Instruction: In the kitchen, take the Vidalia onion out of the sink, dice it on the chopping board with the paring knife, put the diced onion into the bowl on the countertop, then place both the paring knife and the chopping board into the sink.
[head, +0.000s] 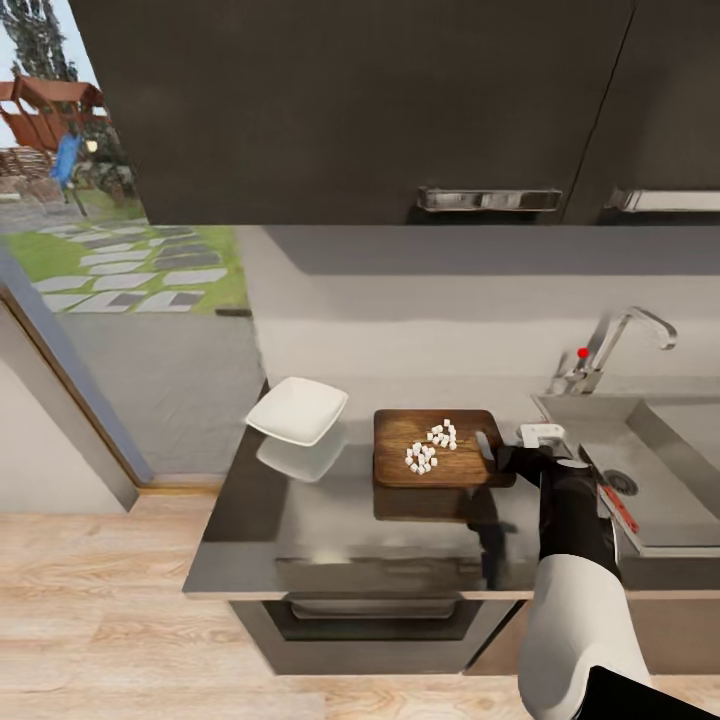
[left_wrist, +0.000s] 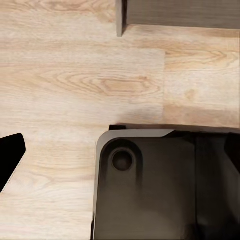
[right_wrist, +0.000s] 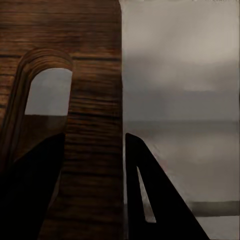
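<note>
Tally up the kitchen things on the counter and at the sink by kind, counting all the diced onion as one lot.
Bowl: 1
Chopping board: 1
Lot of diced onion: 1
Paring knife: 1
Faucet: 1
Total: 5

The right arm (head: 575, 590) reaches forward and up from the lower right of the head view, its white upper segment giving way to a black forearm and wrist. The right claw (head: 500, 455) sits at the end, pointing leftward, low over the counter. In the right wrist view its two dark fingers (right_wrist: 150, 200) stand apart, one on each side of a board edge, closed on it. The left wrist view shows a dark rounded part of the robot's base (left_wrist: 165, 185) above the floor.
</note>
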